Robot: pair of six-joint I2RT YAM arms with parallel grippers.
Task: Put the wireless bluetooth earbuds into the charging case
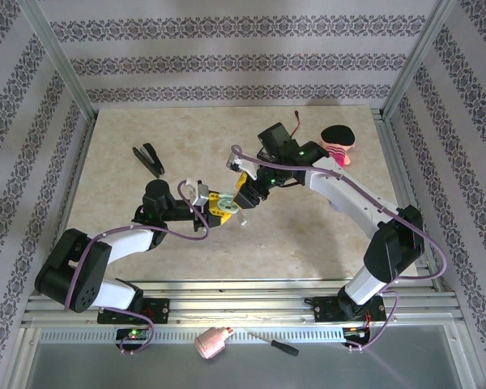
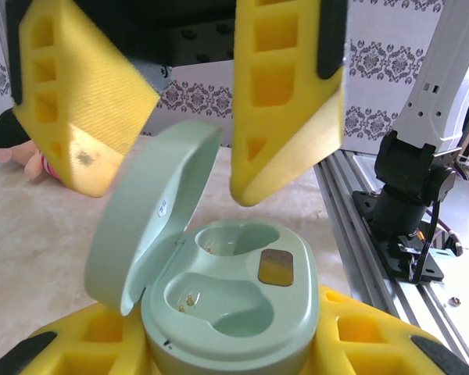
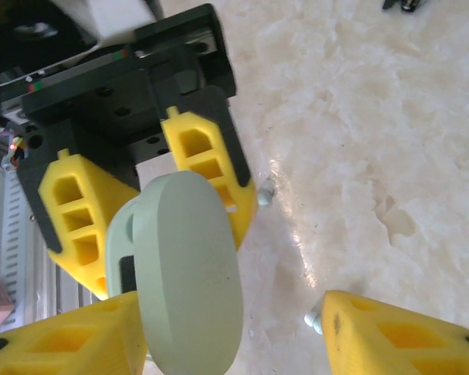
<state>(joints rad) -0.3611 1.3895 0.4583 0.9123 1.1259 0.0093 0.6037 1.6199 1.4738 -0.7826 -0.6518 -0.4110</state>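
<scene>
Left gripper (image 1: 219,206) clamps the mint-green charging case (image 2: 242,301), lid open; mark inside the lid too small to read; right gripper (image 1: 248,197) spread wide just above; two earbuds (image 3: 266,192) lie on the table (image 3: 375,117).

Place: probably a lab test cell you're working in.
Signs: aluminium frame posts (image 1: 57,57) and patterned backdrop panels (image 1: 227,65) enclosing the table (image 1: 308,235).

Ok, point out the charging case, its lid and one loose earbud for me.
charging case (image 2: 234,353): left wrist view, front wall of the mint-green base.
lid (image 3: 189,273): right wrist view, middle of its outer shell.
earbud (image 3: 266,193): right wrist view, centre of the tiny pale bit.
</scene>
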